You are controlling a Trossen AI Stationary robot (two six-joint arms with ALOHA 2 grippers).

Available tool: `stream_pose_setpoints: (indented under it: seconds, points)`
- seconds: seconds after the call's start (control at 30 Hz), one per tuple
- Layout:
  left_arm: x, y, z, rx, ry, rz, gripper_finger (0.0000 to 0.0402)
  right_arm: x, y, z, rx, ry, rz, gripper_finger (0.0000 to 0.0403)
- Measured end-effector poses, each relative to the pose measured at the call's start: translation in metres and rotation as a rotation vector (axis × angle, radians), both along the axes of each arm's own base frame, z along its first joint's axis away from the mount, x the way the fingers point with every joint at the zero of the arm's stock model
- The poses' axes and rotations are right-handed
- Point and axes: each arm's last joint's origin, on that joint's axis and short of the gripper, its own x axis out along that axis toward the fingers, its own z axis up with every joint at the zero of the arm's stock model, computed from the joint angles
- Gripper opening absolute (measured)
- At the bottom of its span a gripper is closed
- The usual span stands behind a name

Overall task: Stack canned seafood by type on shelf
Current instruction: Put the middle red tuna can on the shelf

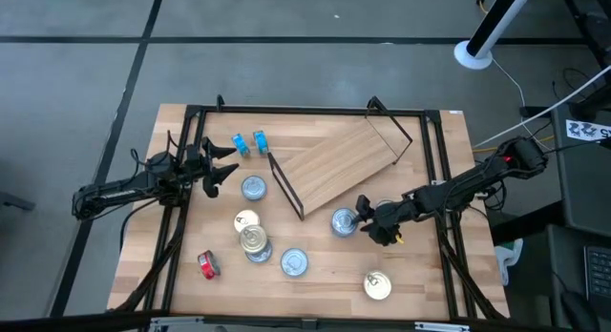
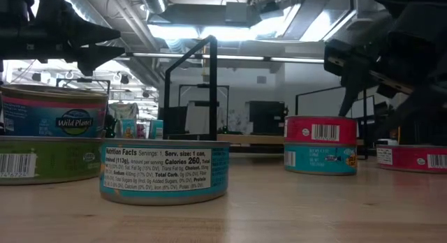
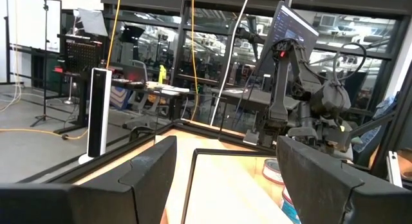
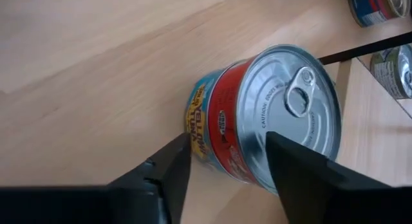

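Shelf (image 1: 339, 160): light wood board w/ black wire frames. Tabletop (image 1: 420, 275): light wood, plank grain.

Tin by right gripper (image 4: 273, 114): silver lid, red + teal side bands, yellow lettering. Front tin (image 2: 164, 171): teal, white label, black print. Stacked tin (image 2: 54, 112): blue w/ pink stripe, over green tin (image 2: 49, 159). Tipped tin (image 1: 207, 265): red.

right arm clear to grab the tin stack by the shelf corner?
Probably yes. The right gripper is open, with its fingers at the near side of the two-tin stack, red tin over teal one. Nothing sits between them; the shelf stands beside it, apart.
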Motion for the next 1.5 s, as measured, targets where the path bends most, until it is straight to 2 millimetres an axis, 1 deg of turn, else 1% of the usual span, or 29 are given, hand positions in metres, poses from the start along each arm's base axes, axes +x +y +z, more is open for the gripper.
stream_pose_setpoints:
  seconds: [0.27,0.6,0.8,1.5]
  points:
    - [0.0000,0.0000,0.0000,0.000,0.000,0.000,0.0263,-0.0001,-0.0002,0.0001,-0.004,-0.001,-0.003,0.0122]
    - [0.0000,0.0000,0.0000,0.000,0.000,0.000,0.0263,0.0000,-0.0001,0.0006,-0.002,-0.003,-0.004,0.0049]
    - [0.0000,0.0000,0.0000,0.000,0.000,0.000,0.0263,0.0004,0.0002,0.0013,0.029,-0.002,-0.026,0.0008]
    - [0.0000,0.0000,0.0001,0.000,-0.001,0.000,0.0263,0.0020,0.0007,0.0018,0.073,-0.019,-0.065,0.0001]
